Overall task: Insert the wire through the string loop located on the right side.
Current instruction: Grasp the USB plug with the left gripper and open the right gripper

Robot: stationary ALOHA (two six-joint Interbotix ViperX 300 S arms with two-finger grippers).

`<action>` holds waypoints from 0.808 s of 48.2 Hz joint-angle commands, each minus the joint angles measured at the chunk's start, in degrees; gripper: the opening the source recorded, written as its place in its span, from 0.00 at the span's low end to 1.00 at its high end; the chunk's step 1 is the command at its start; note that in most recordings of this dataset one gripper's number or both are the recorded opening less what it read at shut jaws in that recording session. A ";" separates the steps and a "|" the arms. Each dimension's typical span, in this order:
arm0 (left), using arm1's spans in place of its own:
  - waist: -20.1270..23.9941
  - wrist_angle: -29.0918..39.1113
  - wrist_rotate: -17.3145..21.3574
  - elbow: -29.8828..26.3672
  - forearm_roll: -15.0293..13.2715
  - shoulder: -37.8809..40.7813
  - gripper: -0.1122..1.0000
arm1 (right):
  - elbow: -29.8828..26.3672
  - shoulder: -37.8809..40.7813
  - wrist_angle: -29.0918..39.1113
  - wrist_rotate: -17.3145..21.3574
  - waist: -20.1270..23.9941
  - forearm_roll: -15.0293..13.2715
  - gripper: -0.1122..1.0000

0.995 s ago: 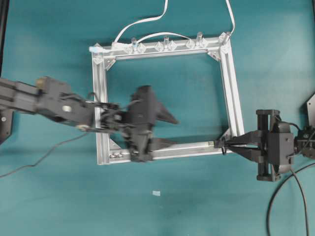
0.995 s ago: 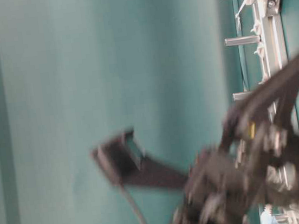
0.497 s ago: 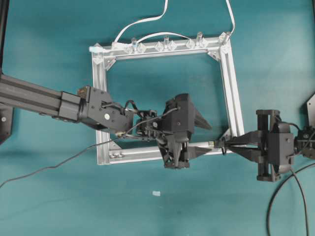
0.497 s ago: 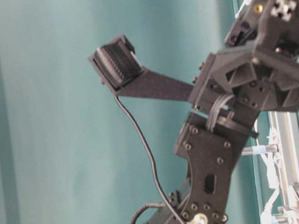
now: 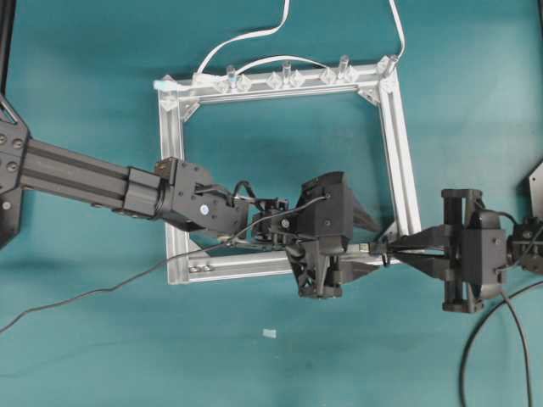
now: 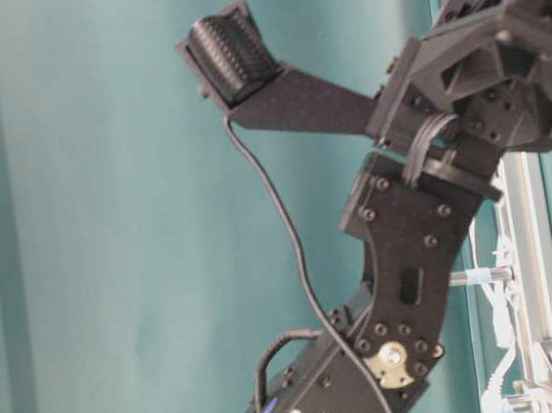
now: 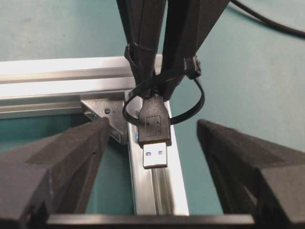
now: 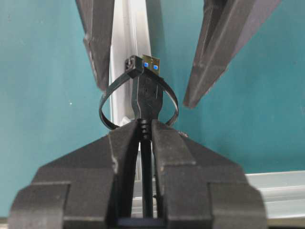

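Black and stiff, the wire (image 8: 147, 191) is being gripped by the right gripper (image 8: 145, 143) just behind its USB plug (image 7: 155, 136), jaws closed tight on the cable. The plug is projecting forward through the string loop (image 7: 188, 102), a thin black ring that is encircling the plug body just behind the metal tip. Both are sitting over the lower right corner of the aluminium frame (image 5: 399, 144) on the teal bench (image 5: 85, 68).

The plug's long axis is running along the lower frame rail, metal tip pointing straight at the left gripper (image 7: 152, 162). In the left wrist view the tip is lying centred between the two wide-open fingers (image 7: 62, 157), neither pad touching it. In the overhead view the left gripper (image 5: 339, 263) is facing the right gripper (image 5: 382, 248) head-on, with the plug tip (image 5: 363, 248) between them.

Judged from this alignment, the left gripper is the nearer free tool, and the coming move is a closure on the tip, followed by a pull along the plug's axis.
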 commanded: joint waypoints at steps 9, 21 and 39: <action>0.00 0.53 -0.44 -1.05 0.18 -1.76 0.67 | -0.44 -0.35 -0.53 0.00 -0.18 -0.18 0.20; -0.09 0.62 -0.53 -1.23 0.18 -1.76 0.30 | -0.35 -0.35 -0.62 0.18 -0.18 -0.18 0.20; -0.18 1.32 -0.53 -0.97 0.18 -2.11 0.30 | -0.26 -0.35 -0.18 0.35 -0.18 -0.26 0.20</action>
